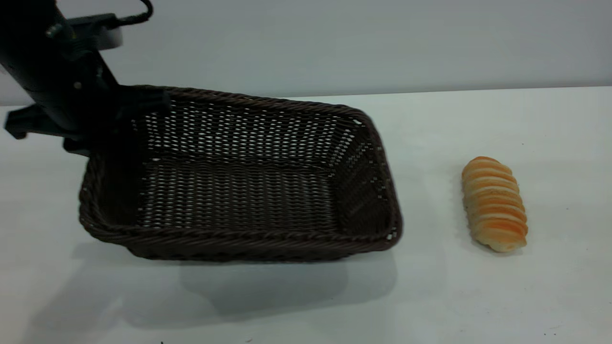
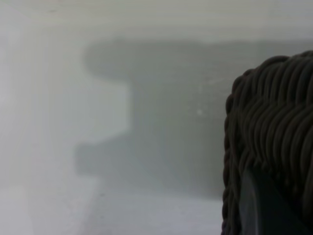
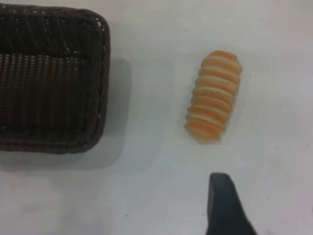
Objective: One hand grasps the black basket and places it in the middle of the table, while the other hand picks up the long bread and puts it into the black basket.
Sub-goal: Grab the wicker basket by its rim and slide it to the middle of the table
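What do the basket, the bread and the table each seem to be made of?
Basket: dark brown-black woven wicker or rattan, perhaps plastic imitation; braided rim, openwork sides.
Bread: golden-orange, with pale crosswise ridges; real loaf or model, cannot tell.
Table: plain white, matte; likely laminate, uncertain.

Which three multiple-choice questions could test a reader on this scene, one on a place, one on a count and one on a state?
1. Where does the long bread lie?
A. in a pincer
B. on the table, beside the black basket
C. under the basket

2. How many loaves are there?
A. one
B. two
C. three

3. How is the basket?
A. upside down
B. full
C. empty, held at its rim by the left pincer

Answers:
1 B: the bread rests on the bare white table, apart from the basket.
2 A: only one loaf shows.
3 C: its woven floor is bare and the left pincer grips a corner.

The right pincer hangs above the table near the bread.
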`<act>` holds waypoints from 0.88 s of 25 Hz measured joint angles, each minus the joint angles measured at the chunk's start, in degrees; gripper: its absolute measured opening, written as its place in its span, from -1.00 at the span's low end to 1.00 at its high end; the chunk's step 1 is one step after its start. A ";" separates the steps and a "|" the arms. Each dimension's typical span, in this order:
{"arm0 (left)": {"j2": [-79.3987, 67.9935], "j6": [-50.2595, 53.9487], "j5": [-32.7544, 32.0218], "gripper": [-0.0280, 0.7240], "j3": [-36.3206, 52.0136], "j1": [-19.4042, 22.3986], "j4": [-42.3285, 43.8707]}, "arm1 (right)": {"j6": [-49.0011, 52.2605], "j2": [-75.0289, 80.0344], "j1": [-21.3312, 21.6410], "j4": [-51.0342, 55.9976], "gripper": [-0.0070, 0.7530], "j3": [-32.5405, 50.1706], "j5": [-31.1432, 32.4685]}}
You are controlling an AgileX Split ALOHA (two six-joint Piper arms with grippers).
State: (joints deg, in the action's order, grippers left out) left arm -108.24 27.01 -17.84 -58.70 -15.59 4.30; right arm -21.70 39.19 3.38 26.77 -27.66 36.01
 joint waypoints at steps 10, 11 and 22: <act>-7.42 -14.08 3.03 -0.57 -0.26 0.00 -14.07 | -0.37 0.00 0.00 0.63 0.10 0.00 0.10; -7.84 -14.81 3.26 -0.57 -0.32 0.00 -14.61 | -0.80 0.00 0.00 1.03 0.10 0.00 0.10; -9.00 -15.38 3.74 -0.57 -0.61 0.00 -15.51 | -1.67 0.00 0.00 2.30 0.10 0.00 0.23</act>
State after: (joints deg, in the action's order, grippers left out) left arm -117.24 11.63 -14.10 -59.31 -15.59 -11.21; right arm -23.37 39.19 3.38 29.07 -27.66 36.24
